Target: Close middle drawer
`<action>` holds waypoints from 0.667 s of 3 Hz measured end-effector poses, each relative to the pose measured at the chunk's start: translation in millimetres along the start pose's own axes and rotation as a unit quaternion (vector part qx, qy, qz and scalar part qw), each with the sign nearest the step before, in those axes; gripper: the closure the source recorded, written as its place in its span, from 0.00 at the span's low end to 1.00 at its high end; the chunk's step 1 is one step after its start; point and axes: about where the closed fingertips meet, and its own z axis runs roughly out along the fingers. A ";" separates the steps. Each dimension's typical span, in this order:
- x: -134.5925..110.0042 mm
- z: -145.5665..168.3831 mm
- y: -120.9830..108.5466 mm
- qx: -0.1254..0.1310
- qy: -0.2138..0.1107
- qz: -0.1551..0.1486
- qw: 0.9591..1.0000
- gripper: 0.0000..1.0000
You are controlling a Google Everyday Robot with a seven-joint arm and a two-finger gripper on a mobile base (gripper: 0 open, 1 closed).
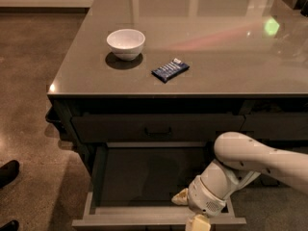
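Observation:
The middle drawer (144,177) stands pulled far out below the counter, its plain grey box inside showing and its paler front rim (130,219) along the bottom of the view. Its handle is out of view. My gripper (190,210) hangs from the white arm (255,158) at the drawer's front right corner, just over the front rim, one pale fingertip (180,197) inside the box and one at the rim.
The shut top drawer (156,128) with a small loop handle sits above. On the grey counter (216,66) stand a white bowl (125,43) and a dark blue packet (170,70). Dark shoes (8,173) show on the floor at left.

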 end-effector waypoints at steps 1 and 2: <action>15.5 35.6 -8.9 0.000 -0.076 -0.002 0.997 0.00; 34.6 61.1 -20.7 0.057 -0.144 -0.034 0.987 0.00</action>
